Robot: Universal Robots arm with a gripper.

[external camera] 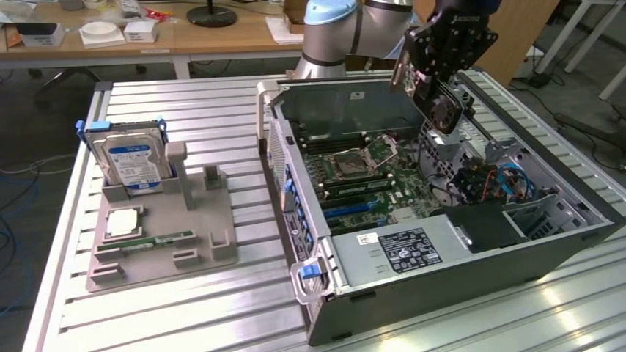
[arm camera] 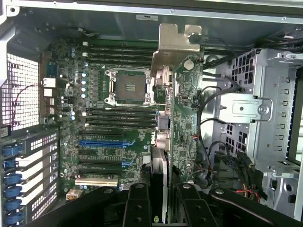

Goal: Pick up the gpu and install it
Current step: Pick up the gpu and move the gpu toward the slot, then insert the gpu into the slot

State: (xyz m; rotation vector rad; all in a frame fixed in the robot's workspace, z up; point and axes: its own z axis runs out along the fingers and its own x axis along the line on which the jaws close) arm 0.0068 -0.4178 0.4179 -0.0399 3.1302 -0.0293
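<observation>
My gripper is shut on the gpu, a green card with a black fan face, and holds it on edge above the open computer case. In the wrist view the gpu is seen edge-on between my black fingers, its silver end bracket pointing away from the camera. It hangs over the motherboard, beside the CPU socket and apart from the blue expansion slots. The card is above the board, not touching it.
The drive cage and loose cables lie close beside the card. In the exterior view's left, a grey fixture carries a hard drive, a CPU and a RAM stick on the slatted metal table.
</observation>
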